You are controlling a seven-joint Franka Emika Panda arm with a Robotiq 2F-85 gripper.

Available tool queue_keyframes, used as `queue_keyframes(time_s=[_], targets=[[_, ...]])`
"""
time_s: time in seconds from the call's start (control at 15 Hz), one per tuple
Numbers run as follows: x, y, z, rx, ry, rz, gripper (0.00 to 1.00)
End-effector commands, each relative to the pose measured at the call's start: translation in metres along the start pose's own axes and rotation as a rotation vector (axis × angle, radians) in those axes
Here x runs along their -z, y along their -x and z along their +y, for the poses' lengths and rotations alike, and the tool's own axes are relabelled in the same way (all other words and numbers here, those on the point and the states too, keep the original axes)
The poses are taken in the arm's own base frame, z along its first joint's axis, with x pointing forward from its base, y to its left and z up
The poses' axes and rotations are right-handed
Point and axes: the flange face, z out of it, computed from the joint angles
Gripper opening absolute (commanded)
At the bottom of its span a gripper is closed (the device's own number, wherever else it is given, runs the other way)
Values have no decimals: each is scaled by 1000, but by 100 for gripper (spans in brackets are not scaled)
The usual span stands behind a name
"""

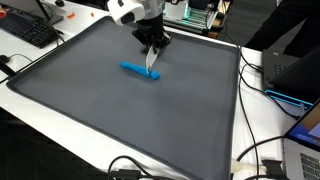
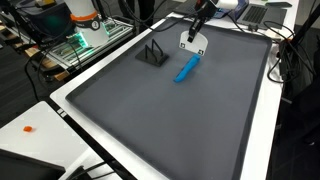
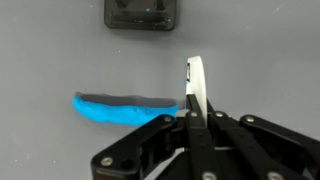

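Observation:
My gripper (image 3: 195, 113) is shut on a thin white flat piece (image 3: 194, 82), which shows edge-on in the wrist view and sticks out past the fingertips. In both exterior views the gripper (image 1: 152, 52) (image 2: 197, 28) hangs over the far part of the dark grey mat (image 1: 120, 120), with the white piece (image 2: 192, 43) pointing down. A blue elongated object (image 1: 139, 70) (image 2: 186, 69) (image 3: 122, 107) lies flat on the mat, its end right beside the white piece's lower edge. I cannot tell whether they touch. A small black stand (image 2: 152, 54) (image 3: 140, 13) sits a little way off.
The mat's raised rim (image 2: 70, 105) borders a white table. A keyboard (image 1: 30, 30) lies beyond one corner, and a laptop (image 1: 298, 72) and cables (image 1: 255, 150) beside another edge. Green-lit electronics (image 2: 85, 40) and a small orange bit (image 2: 29, 128) sit off the mat.

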Motion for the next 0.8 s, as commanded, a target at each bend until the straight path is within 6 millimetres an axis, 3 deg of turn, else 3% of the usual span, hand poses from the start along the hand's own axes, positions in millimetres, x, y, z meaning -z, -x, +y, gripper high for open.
queue_keyframes(time_s=[0.0,0.73], targets=[[14,7,10,1,23,21,1],[2,-8,24,-19,38,80,1]])
